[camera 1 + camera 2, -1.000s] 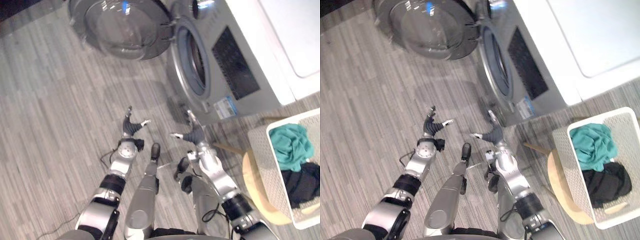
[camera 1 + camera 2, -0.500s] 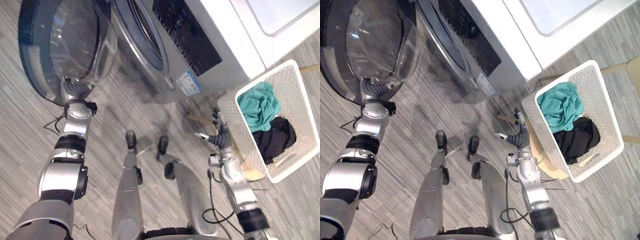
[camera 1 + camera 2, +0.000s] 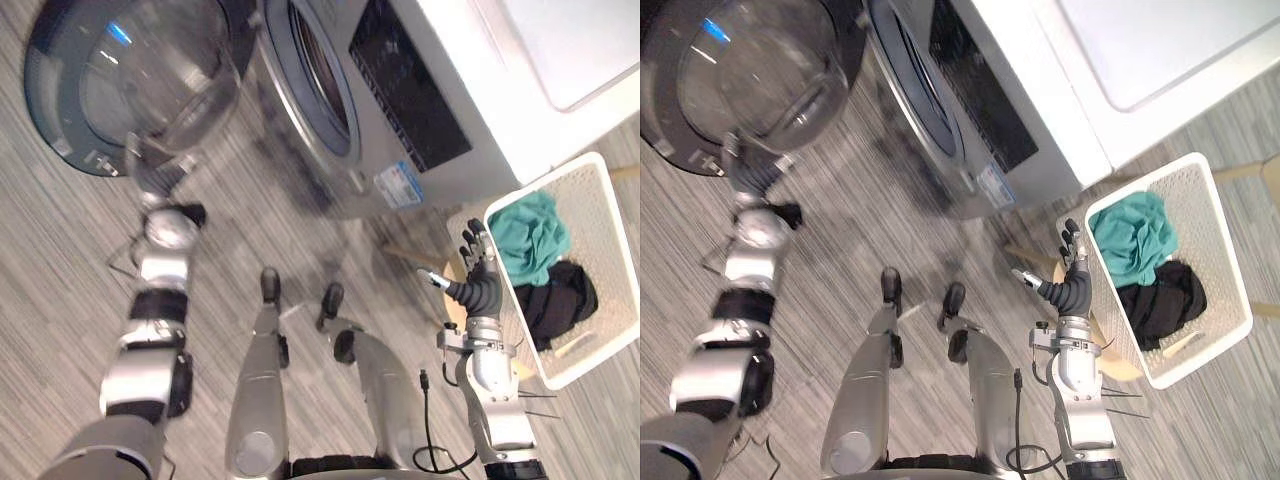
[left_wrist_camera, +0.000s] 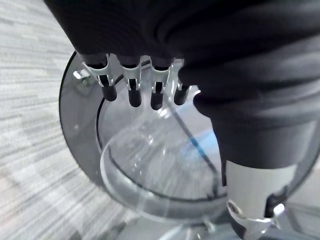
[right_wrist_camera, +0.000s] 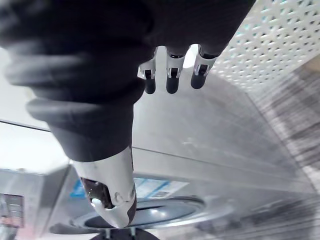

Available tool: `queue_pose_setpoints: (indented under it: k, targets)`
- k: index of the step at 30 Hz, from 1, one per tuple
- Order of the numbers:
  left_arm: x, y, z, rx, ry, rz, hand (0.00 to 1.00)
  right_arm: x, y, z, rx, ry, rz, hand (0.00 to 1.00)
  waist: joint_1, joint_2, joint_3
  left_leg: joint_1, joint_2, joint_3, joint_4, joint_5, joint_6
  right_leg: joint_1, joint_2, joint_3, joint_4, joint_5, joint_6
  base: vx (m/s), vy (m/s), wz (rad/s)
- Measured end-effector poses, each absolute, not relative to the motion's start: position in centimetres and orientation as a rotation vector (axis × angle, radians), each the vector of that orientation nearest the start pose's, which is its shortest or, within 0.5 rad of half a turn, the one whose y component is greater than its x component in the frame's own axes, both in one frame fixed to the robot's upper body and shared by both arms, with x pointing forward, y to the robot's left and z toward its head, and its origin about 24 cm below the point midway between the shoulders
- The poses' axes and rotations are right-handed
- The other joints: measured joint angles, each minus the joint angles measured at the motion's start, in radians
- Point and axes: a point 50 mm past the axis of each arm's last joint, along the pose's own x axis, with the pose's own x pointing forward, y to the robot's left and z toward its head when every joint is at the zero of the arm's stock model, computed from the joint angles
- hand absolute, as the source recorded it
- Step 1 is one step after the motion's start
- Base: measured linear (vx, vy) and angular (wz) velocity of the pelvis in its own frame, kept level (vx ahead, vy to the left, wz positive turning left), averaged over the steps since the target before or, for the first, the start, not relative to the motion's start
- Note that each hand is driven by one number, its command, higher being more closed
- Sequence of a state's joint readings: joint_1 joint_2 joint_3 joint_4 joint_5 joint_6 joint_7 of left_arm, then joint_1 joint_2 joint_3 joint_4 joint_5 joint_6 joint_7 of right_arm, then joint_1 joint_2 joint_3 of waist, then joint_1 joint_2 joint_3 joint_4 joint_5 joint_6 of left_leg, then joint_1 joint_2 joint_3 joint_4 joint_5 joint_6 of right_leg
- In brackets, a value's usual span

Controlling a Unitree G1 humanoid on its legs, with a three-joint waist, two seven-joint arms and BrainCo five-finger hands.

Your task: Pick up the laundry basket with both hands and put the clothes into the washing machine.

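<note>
Right hand [image 3: 478, 282], fingers straight, has edged beside the laundry basket [image 3: 585, 215]; left hand [image 4: 215, 60] stays open by washer door [image 3: 130, 80].

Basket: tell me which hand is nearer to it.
Right. The right hand is just beside the basket's near side, fingers straight. The left hand is far off, by the washer door.

Both head eyes are looking steeply down, sharing the silver front-loading washing machine [image 3: 420, 110] and white perforated plastic laundry basket [image 3: 545, 185]. The left wrist camera is closely facing the round glass door [image 4: 150, 165]; the right one, machine and basket.
</note>
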State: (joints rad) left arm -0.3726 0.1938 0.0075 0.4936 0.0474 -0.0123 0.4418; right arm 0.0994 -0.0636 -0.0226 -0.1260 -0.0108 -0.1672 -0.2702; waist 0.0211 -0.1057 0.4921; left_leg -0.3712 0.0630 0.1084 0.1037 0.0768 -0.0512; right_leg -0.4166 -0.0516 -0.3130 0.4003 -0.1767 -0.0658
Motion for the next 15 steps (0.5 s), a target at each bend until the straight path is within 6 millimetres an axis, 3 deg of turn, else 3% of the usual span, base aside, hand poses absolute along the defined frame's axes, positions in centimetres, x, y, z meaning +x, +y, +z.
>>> queue_pose_setpoints:
  k: [1, 3, 4, 7, 10, 11, 12, 13, 15]
  targets:
    - [29.2, 19.1, 0.4, 0.252, 0.189, 0.378, 0.0, 23.1, -18.9, 4.7, -0.068, -0.115, -0.329, 0.0, -0.002, 0.011, -0.036, 0.015, -0.001, 0.015, 0.0, -0.02, 0.003, 0.012, 0.002, 0.017, -0.012, -0.005, 0.006, 0.03, 0.061, -0.29]
    - [26.6, 18.5, -2.8, 0.247, 0.311, 0.338, 0.0, 23.1, -19.7, 3.0, -0.08, -0.024, -0.358, 0.0, -0.001, 0.031, -0.062, 0.047, -0.001, 0.04, 0.0, -0.029, 0.011, 0.039, 0.009, 0.045, -0.033, -0.001, 0.006, 0.08, 0.072, -0.44]
    - [24.6, 18.5, -4.9, 0.246, 0.397, 0.32, 0.0, 22.9, -20.2, 1.9, -0.093, 0.036, -0.378, 0.0, -0.002, 0.053, -0.079, 0.08, 0.003, 0.063, -0.001, -0.045, 0.018, 0.072, 0.019, 0.07, -0.058, 0.013, 0.012, 0.1, 0.08, -0.64]
    - [19.6, 19.3, -9.0, 0.25, 0.599, 0.307, 0.0, 22.2, -21.0, 0.5, -0.133, 0.118, -0.396, 0.0, -0.004, 0.105, -0.156, 0.16, 0.016, 0.153, -0.007, -0.074, 0.024, 0.138, 0.048, 0.168, -0.13, 0.061, 0.048, 0.12, 0.093, -0.97]
    - [16.0, 20.4, -11.3, 0.234, 0.742, 0.348, 0.0, 21.8, -21.3, 0.0, -0.16, 0.145, -0.401, 0.0, -0.01, 0.133, -0.194, 0.271, 0.039, 0.289, -0.017, -0.128, 0.031, 0.188, 0.073, 0.262, -0.159, 0.085, 0.084, 0.1, 0.093, -1.37]
    - [15.6, 20.5, -11.5, 0.229, 0.755, 0.357, 0.0, 21.8, -21.2, -0.1, -0.163, 0.153, -0.401, 0.0, -0.009, 0.135, -0.198, 0.291, 0.051, 0.322, -0.014, -0.147, 0.033, 0.191, 0.066, 0.23, -0.159, 0.066, 0.103, 0.0, 0.054, -1.35]
    - [15.1, 20.7, -11.7, 0.226, 0.771, 0.366, 0.0, 21.8, -21.2, -0.4, -0.176, 0.167, -0.397, 0.0, -0.009, 0.131, -0.202, 0.317, 0.069, 0.383, 0.005, -0.175, 0.032, 0.193, 0.024, 0.099, -0.123, 0.035, 0.083, -0.02, 0.046, -1.5]
    - [14.8, 20.9, -11.9, 0.23, 0.783, 0.363, 0.0, 21.8, -21.2, -0.5, -0.189, 0.173, -0.397, 0.0, -0.008, 0.134, -0.207, 0.342, 0.097, 0.439, 0.034, -0.205, 0.021, 0.194, -0.043, -0.091, -0.055, 0.002, 0.039, -0.02, 0.048, -1.5]
    - [13.9, 21.1, -12.4, 0.24, 0.821, 0.356, 0.0, 21.7, -21.2, -1.1, -0.202, 0.196, -0.392, 0.0, -0.009, 0.13, -0.223, 0.376, 0.141, 0.513, 0.084, -0.258, -0.007, 0.216, -0.131, -0.299, 0.013, -0.023, 0.003, 0.04, -0.018, -1.43]
